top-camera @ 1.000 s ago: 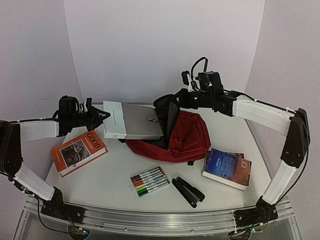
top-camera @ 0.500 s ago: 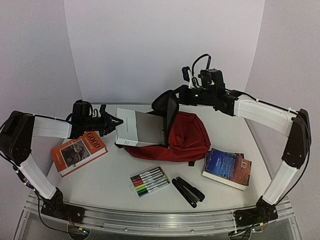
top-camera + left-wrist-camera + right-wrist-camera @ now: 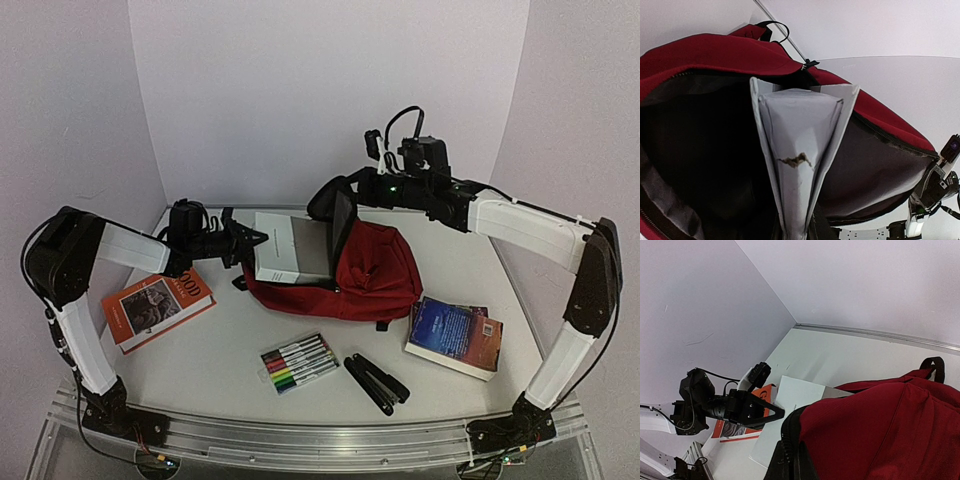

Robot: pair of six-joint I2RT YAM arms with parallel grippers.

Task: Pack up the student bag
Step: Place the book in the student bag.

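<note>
Now, your left gripper [image 3: 258, 240] is clamped on the near end of the grey book [image 3: 292, 250], left of centre in the overhead frame. The student bag [image 3: 378, 278] lies directly to its right, at frame centre. The book's long axis runs left to right, in line with the gripper and pointing straight into the bag's mouth, and its far end sits past the black rim.

In the left wrist view the grey book [image 3: 800, 150] stands edge-on at mid-frame, with the dark interior of the student bag [image 3: 715, 55] open on both sides of it. Your right gripper [image 3: 345, 190] is closed on the raised black flap at the top of the mouth and holds the opening up from upper centre.

So the left arm is nearer and should drive. I judge the push should go rightward along the book's length, while the right arm only props the mouth. Watch the leading corners against the rim lining.
</note>
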